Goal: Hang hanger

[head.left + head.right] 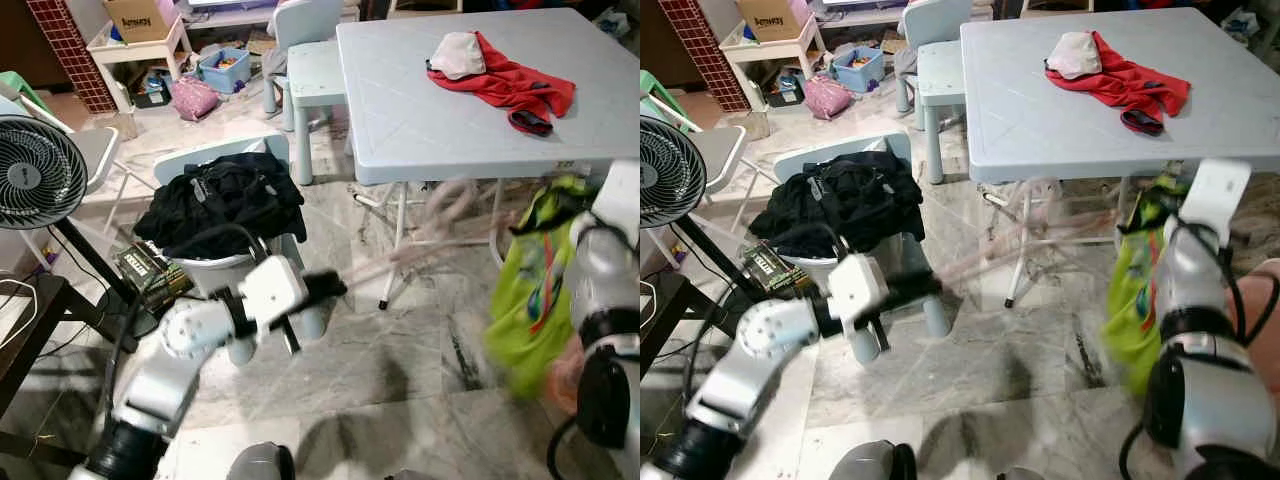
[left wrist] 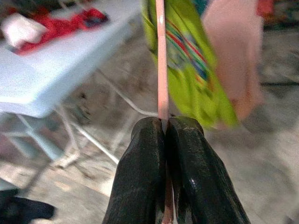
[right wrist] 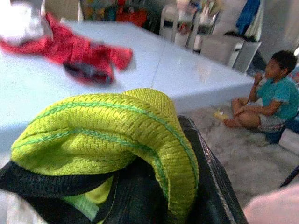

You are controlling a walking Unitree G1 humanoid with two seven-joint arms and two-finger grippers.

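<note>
My left gripper (image 2: pixel 166 127) is shut on the thin rod of a pink hanger (image 2: pixel 161 70). In the left eye view the hanger (image 1: pixel 420 245) is a blurred pink streak running from that gripper (image 1: pixel 328 284) toward the table legs. A lime-green garment with striped trim (image 1: pixel 525 290) hangs at the right under the table edge. My right gripper (image 1: pixel 558 200) is shut on its top. In the right wrist view the garment's knitted green collar (image 3: pixel 117 126) lies folded over the black fingers (image 3: pixel 210 186).
A light blue table (image 1: pixel 450 130) carries a red garment (image 1: pixel 510 85) and a white cloth. A chair piled with black clothes (image 1: pixel 225 195) stands at the left, near a fan (image 1: pixel 35 175). A person (image 3: pixel 264 100) sits on the floor beyond the table.
</note>
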